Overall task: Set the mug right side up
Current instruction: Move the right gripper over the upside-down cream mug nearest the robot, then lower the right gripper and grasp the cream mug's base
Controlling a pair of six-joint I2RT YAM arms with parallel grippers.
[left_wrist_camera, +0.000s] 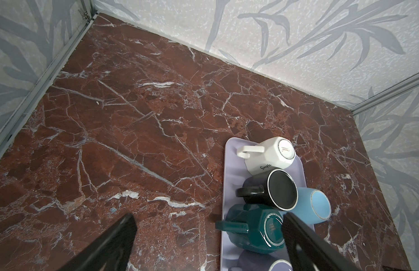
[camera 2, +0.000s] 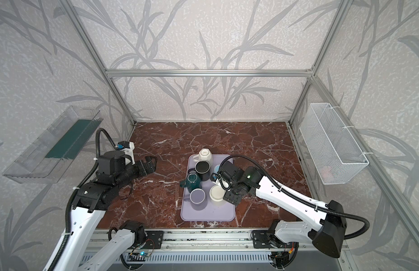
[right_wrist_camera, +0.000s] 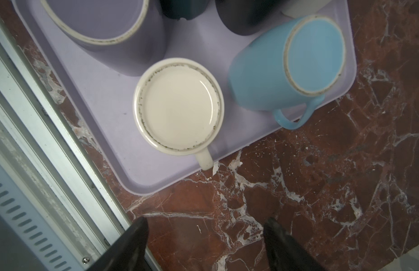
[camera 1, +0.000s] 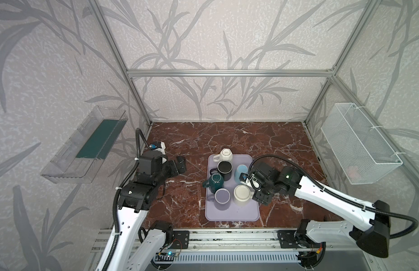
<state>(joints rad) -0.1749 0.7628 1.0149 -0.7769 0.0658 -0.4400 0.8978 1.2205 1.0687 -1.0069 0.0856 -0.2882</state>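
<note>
In both top views a lavender tray lies at the centre of the marble tabletop, and six mugs stand on it, all bottom up. The cream mug sits at the tray's right edge, lower centre of the frame. The right gripper hangs just right of the cream mug without touching it. The left gripper is well apart, left of the tray over bare marble.

In the left wrist view the left gripper shows two dark fingers at the bottom edge, spread wide with marble and part of the tray and its mugs between them. At the lower right are the white mug, black mug, light blue mug and teal mug.

In the right wrist view the cream mug fills the centre, base up, its handle pointing down the frame. It stands between the lavender mug at upper left and the light blue mug at upper right. The right gripper, at the bottom edge, has its fingers parted and empty over marble, just off the tray's rim.
</note>
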